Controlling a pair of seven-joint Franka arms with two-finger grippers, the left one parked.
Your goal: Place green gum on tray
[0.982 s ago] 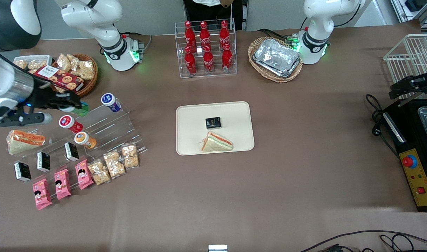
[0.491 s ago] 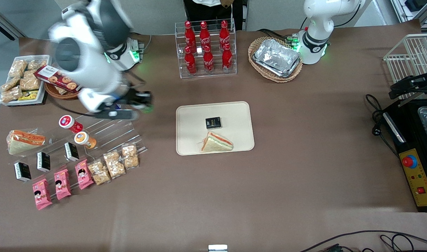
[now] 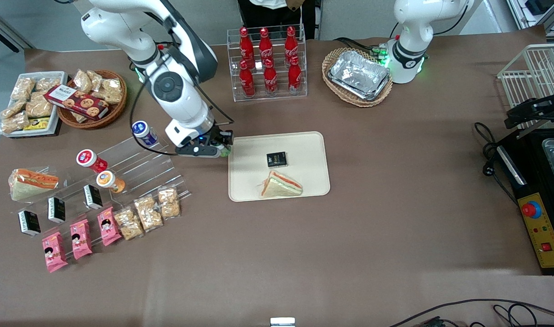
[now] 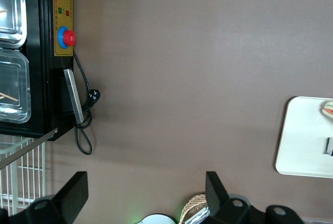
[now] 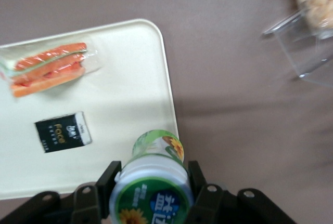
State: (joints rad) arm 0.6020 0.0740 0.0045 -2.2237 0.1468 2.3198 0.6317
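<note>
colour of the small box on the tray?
Black with pale lettering, the small box on the tray; clearest in the right wrist view.

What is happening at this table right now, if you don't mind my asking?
The right arm is carrying the green gum in its gripper, shut on the bottle, hanging at the edge of the cream tray nearest the working arm. The tray already holds a wrapped sandwich and a small black packet. The gum is not yet set down.

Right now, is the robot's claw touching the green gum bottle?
Touching. The right wrist view shows the gripper with its fingers pressed against both sides of the green gum.
</note>
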